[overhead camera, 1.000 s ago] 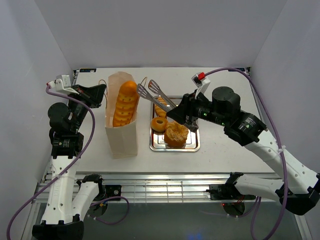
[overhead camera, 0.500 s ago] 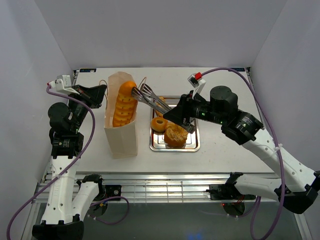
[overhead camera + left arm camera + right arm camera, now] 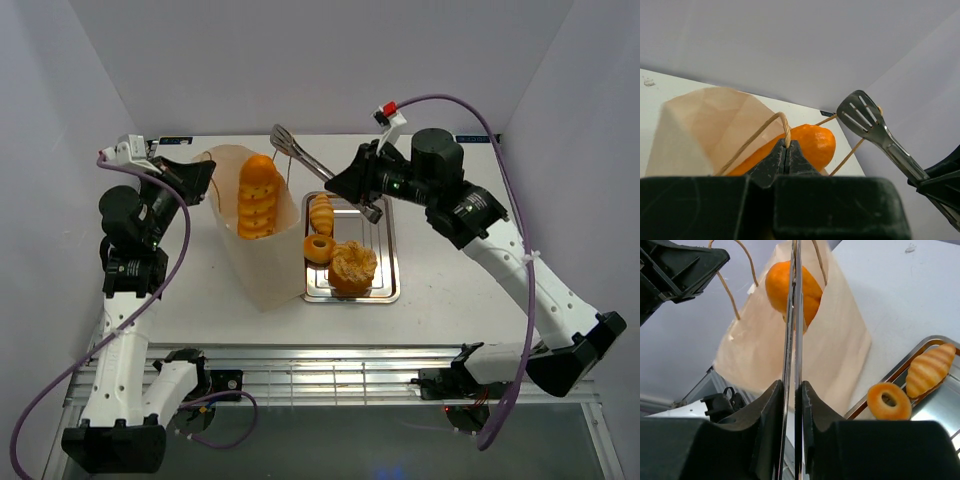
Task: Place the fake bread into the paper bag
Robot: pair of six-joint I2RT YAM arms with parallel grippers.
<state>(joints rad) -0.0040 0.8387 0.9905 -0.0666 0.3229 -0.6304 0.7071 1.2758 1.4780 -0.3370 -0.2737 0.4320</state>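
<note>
The paper bag (image 3: 268, 262) stands tilted left of the tray, with the long baguette (image 3: 258, 192) upright inside it. My left gripper (image 3: 203, 176) is shut on one string handle (image 3: 783, 123) at the bag's top. My right gripper (image 3: 352, 190) is shut on the metal tongs (image 3: 300, 152), whose tips hold the bag's other string handle. The ring doughnut (image 3: 318, 248), the round bun (image 3: 352, 268) and the ridged roll (image 3: 321, 213) lie in the tray. In the right wrist view the tongs (image 3: 793, 315) cross the baguette (image 3: 782, 285), with the doughnut (image 3: 889, 401) and roll (image 3: 930, 369) lower right.
The silver tray (image 3: 388, 292) lies at mid-table, touching the bag's right side. White walls close in the table at the back and on both sides. The second string handle (image 3: 852, 150) is caught in the tongs' tips.
My right arm has lifted the tongs up and back, off the tray, toward the bag's far rim. The left gripper has pulled the handle, and the bag now leans with its base nearer the tray.
</note>
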